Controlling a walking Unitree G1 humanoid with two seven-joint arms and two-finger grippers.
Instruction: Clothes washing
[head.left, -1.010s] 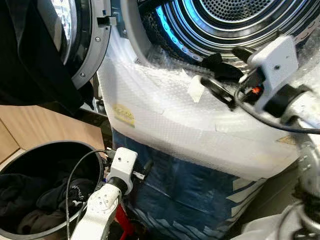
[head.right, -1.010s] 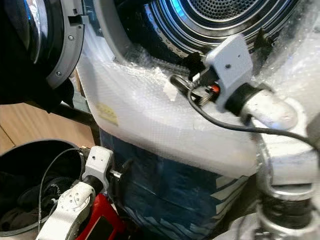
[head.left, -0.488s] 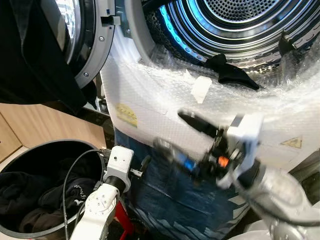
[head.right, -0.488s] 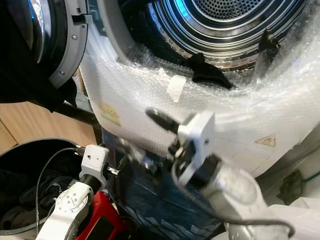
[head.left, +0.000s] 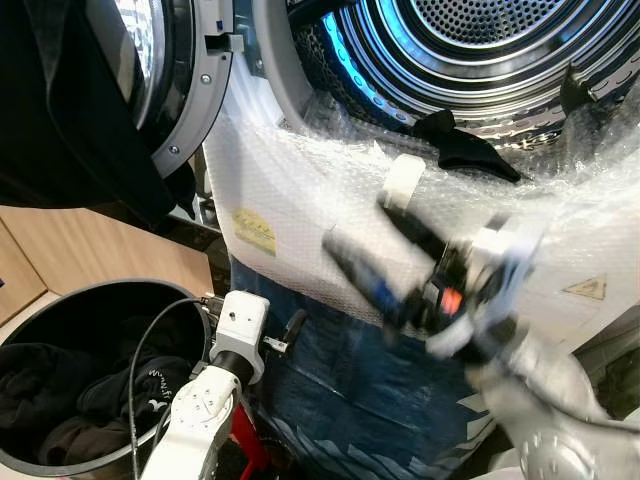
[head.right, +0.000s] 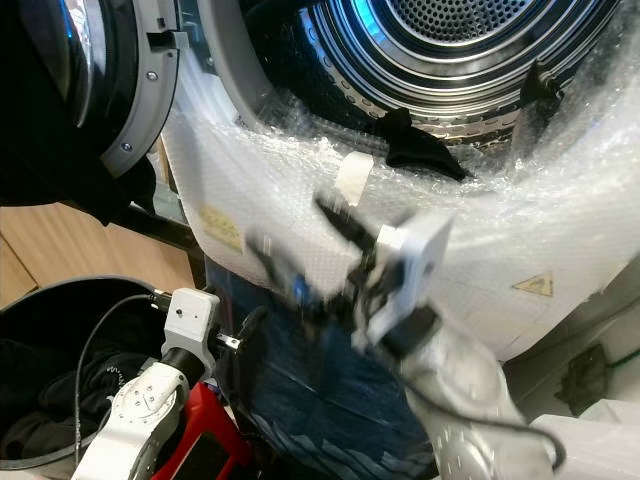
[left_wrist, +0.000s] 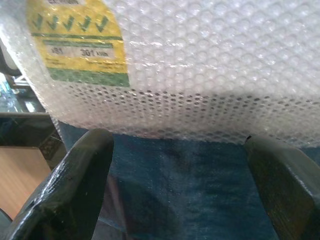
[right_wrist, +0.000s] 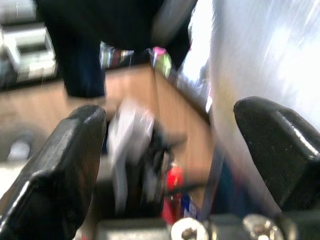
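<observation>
The washing machine's drum (head.left: 480, 40) stands open, and a black cloth (head.left: 465, 145) lies on its lower lip. Bubble wrap (head.left: 300, 200) covers the machine's front. My right gripper (head.left: 360, 225) is blurred in front of that wrap, below the drum opening, open and holding nothing. In the right wrist view its fingers (right_wrist: 65, 165) stand wide apart. My left gripper (left_wrist: 175, 190) hangs low beside the black bin (head.left: 100, 290), open, facing the machine's blue lower panel (left_wrist: 185, 175). Dark clothes (head.left: 60, 400) lie in the bin.
The round machine door (head.left: 180, 90) is swung open at the upper left with a dark garment (head.left: 60, 100) draped over it. A wooden cabinet front stands behind the bin. A red object (head.left: 245, 440) sits by my left arm.
My right gripper came away from the drum lip, left the black cloth there, dropped in front of the machine, and has now swung slightly up and right. The left arm stays put.
</observation>
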